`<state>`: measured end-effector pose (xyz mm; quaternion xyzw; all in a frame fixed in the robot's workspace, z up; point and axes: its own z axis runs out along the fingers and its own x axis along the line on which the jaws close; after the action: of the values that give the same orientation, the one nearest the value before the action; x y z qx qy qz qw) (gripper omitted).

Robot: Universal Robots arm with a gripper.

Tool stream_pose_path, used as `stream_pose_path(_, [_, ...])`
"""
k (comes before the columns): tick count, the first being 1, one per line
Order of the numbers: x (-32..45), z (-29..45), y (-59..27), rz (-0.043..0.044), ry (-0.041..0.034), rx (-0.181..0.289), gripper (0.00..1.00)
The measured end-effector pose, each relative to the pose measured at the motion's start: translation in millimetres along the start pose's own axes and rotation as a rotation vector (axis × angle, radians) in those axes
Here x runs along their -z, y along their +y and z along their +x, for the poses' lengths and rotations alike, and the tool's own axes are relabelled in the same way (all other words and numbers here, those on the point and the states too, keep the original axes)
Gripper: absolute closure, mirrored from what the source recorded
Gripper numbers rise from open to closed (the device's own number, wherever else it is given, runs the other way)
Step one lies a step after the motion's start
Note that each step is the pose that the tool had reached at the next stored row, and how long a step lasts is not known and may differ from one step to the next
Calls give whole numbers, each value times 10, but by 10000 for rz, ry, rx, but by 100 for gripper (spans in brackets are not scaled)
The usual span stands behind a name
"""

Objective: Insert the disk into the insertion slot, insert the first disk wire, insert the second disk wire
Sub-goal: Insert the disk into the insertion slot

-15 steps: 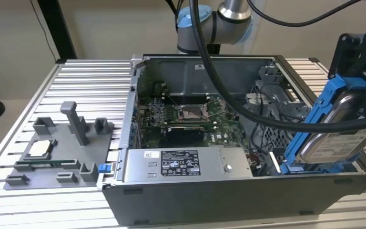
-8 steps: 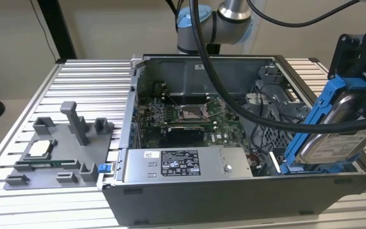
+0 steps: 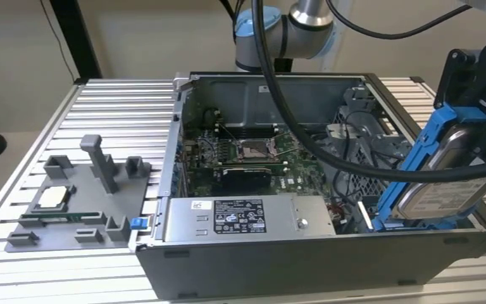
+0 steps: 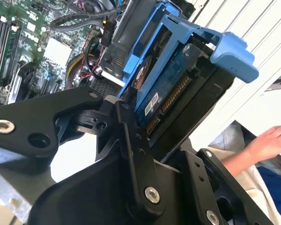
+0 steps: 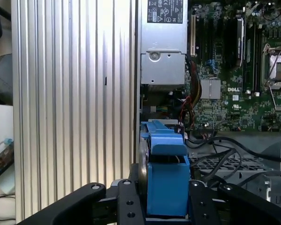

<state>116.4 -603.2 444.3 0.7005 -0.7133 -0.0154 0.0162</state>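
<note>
Exterior view: black cables point(image 3: 266, 69) across disk point(image 3: 445, 195)

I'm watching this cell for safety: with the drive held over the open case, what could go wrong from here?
The black cable sags across the case right by the disk and could snag its blue frame. The gripper holds the disk tilted, so it may catch the case's edge. A person's hand lies nearby in the second wrist view.

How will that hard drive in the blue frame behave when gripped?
Probably stiff and heavy for its size: the hard drive is a metal slab in a blue frame. Held tilted by the gripper, it might slip on smooth plastic.
</note>
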Motion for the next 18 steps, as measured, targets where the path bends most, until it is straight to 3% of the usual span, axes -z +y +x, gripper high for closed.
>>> stream_pose_path(7, [-93, -113, -7, -1, -61, 18, 100])
stream_pose_path(18, [-171, -210, -56, -3, -194, 160, 100])
